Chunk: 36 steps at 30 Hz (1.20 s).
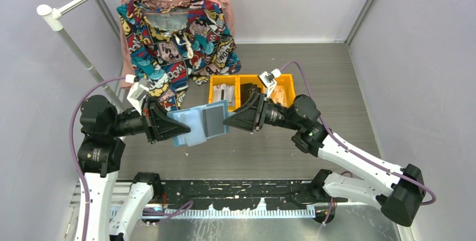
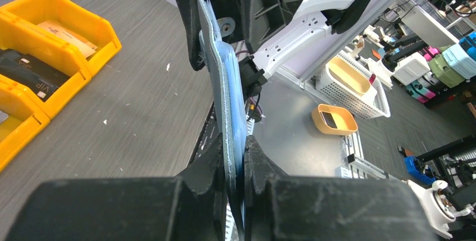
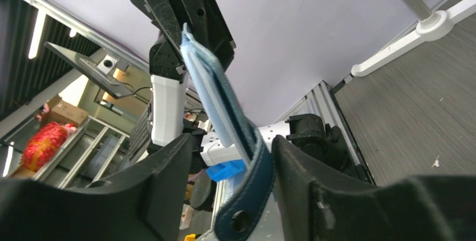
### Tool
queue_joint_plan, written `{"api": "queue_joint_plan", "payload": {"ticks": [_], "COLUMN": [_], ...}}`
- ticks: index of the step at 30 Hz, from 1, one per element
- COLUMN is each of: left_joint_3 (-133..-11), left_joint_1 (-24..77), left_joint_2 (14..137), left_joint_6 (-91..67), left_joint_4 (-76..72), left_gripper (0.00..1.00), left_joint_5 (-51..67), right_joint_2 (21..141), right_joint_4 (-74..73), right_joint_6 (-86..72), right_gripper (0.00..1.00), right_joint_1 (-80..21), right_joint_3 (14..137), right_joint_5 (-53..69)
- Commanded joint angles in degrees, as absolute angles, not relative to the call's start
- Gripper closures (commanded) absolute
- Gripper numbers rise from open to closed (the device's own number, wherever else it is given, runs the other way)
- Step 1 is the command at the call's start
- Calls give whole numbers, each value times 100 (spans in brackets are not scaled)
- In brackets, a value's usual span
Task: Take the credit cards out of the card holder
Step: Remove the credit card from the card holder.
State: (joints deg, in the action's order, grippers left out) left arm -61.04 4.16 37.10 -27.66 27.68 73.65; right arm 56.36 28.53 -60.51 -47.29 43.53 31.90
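The card holder point(image 1: 193, 128) hangs open in the air between my two arms, its light-blue inner side facing up. A grey credit card point(image 1: 214, 118) shows in a sleeve on its right half. My left gripper point(image 1: 178, 127) is shut on the holder's left edge. In the left wrist view the jaws point(image 2: 236, 168) pinch the card holder point(image 2: 224, 89), seen edge-on. My right gripper point(image 1: 227, 120) is at the holder's right edge. In the right wrist view its fingers point(image 3: 230, 162) stand apart around the card holder point(image 3: 210, 92). The dark snap tab point(image 3: 252, 193) leans on the right finger.
Orange bins point(image 1: 286, 83) stand on the table behind the holder, with pale cards point(image 1: 223, 92) and a dark card point(image 1: 248, 90) in them. They also show in the left wrist view as bins point(image 2: 84, 50). A patterned shirt point(image 1: 174, 39) hangs on a rack at the back left.
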Motion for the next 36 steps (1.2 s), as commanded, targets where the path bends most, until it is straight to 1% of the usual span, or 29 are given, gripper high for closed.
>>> {"api": "queue_joint_plan", "payload": {"ticks": [1, 2, 3, 7, 11, 12, 16, 19, 22, 23, 25, 28, 33, 34, 36], "left_joint_3": [-6177, -6186, -6198, -6180, -6145, -6147, -6169, -6170, -6172, -6170, -6162, -6133, -6122, -6122, -6133], "left_joint_1": [435, 442, 440, 440, 446, 441, 453, 448, 451, 450, 459, 457, 457, 461, 457], "left_joint_2": [3631, 3627, 3627, 3613, 3613, 3622, 3617, 3613, 3619, 3614, 3623, 3626, 3630, 3641, 3646], "left_joint_6": [-2964, -2975, -2983, -2979, -2969, -2969, -2986, -2982, -2965, -2962, -2949, -2946, -2901, -2895, -2873], "left_joint_4": [2322, 2324, 2324, 2332, 2336, 2335, 2329, 2337, 2365, 2373, 2369, 2350, 2430, 2434, 2457], "left_gripper": [100, 100, 100, 100, 100, 100, 100, 100, 100, 100, 100, 100, 100, 100, 100], "left_joint_5": [7558, 7568, 7575, 7596, 7583, 7575, 7572, 7582, 7585, 7585, 7565, 7542, 7548, 7548, 7552], "right_joint_2": [5704, 5693, 5680, 5588, 5525, 5532, 5575, 5606, 5622, 5620, 5612, 5629, 5780, 5805, 5871], "right_joint_4": [3224, 3337, 3424, 4143, 4412, 4447, 4523, 4591, 5093, 5173, 5061, 4722, 4571, 4507, 4267], "right_joint_6": [-5961, -6003, -6038, -6405, -6539, -6564, -6608, -6629, -6840, -6889, -6853, -6685, -6547, -6482, -6283], "right_gripper": [50, 58, 62, 72, 83, 84, 84, 81, 81, 82, 90, 93, 94, 94, 88], "right_joint_1": [-4805, -4812, -4811, -4817, -4832, -4837, -4876, -4918, -4931, -4931, -4947, -5028, -5304, -5370, -5525], "right_joint_3": [4522, 4487, 4447, 4199, 4033, 4013, 4004, 4005, 3915, 3906, 3947, 4048, 4327, 4412, 4575], "right_joint_5": [3134, 3150, 3159, 3326, 3350, 3349, 3331, 3355, 3463, 3471, 3436, 3317, 3326, 3310, 3277]}}
